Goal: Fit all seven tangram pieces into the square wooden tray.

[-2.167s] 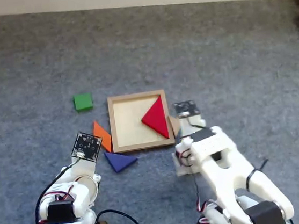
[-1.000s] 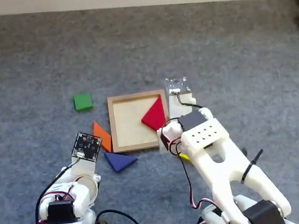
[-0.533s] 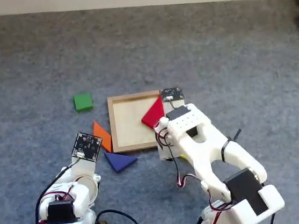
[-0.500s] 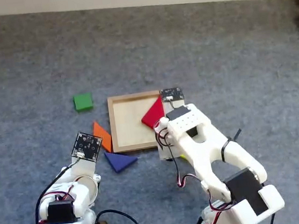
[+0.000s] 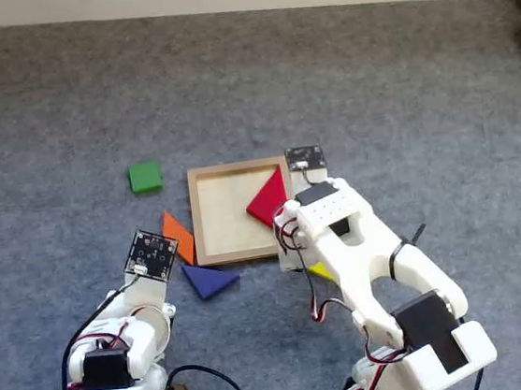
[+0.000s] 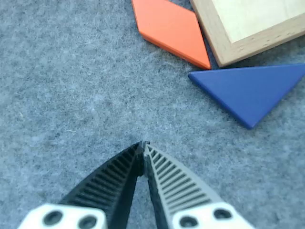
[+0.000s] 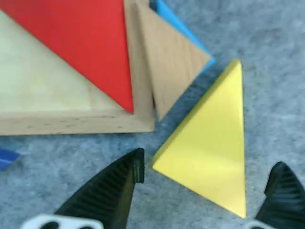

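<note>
The square wooden tray [image 5: 204,175] is sitting on the grey carpet [image 5: 400,94] in front of the 2 arms. 1 of the 7 pieces is lying inside it: the red triangle [image 5: 268,199], which is resting along the tray wall on the right arm's side and appears to be seated flat. The other 6 pieces are lying outside. The green square [image 5: 145,177] is sitting apart, off the tray's far left corner. The orange parallelogram [image 6: 169,29] is lying just beside the left wall, possibly touching it at 1 tip. The dark blue triangle [image 6: 252,90] is lying close to the near left corner, with a narrow gap showing. On the right side, a plain wooden triangle [image 7: 167,62] is lying against the outside of the tray wall and partly covering a light blue piece [image 7: 177,25], whose shape cannot be told. The yellow triangle [image 7: 212,148] is lying on the carpet just beside the wooden one. The right gripper [image 7: 209,167] is hanging over the yellow triangle with its jaws wide apart, 1 on each side, gripping nothing. The left gripper [image 6: 144,145] is hovering over bare carpet near the dark blue triangle, jaws together and holding nothing. Assessment: the task is standing at an early stage, with 1 piece placed and 6 outstanding. The yellow triangle is judged to be the next piece for pickup.
</note>
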`<action>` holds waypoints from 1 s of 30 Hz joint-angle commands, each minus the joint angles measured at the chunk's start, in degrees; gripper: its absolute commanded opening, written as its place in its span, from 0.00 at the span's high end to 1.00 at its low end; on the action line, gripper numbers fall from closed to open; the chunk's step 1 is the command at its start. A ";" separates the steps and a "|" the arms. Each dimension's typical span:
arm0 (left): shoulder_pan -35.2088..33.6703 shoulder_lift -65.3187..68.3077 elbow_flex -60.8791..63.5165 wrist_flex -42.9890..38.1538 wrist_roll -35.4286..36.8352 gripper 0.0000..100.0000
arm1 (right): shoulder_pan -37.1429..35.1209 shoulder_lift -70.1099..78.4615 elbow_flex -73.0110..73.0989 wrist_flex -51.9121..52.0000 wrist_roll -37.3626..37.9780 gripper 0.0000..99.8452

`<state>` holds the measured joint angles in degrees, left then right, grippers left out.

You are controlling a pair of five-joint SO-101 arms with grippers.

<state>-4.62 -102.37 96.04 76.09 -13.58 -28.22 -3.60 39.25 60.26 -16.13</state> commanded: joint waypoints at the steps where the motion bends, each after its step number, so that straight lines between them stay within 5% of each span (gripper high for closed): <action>1: -0.57 -1.54 1.10 0.35 -0.62 0.99 | 1.01 -0.31 -1.27 -0.84 0.09 0.62; 30: -0.57 -1.54 1.10 0.35 -0.62 0.99 | 1.10 -0.31 2.33 -0.84 2.81 0.68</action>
<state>-4.62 -102.37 96.04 76.09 -13.58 -27.96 -3.60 41.89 59.74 -14.02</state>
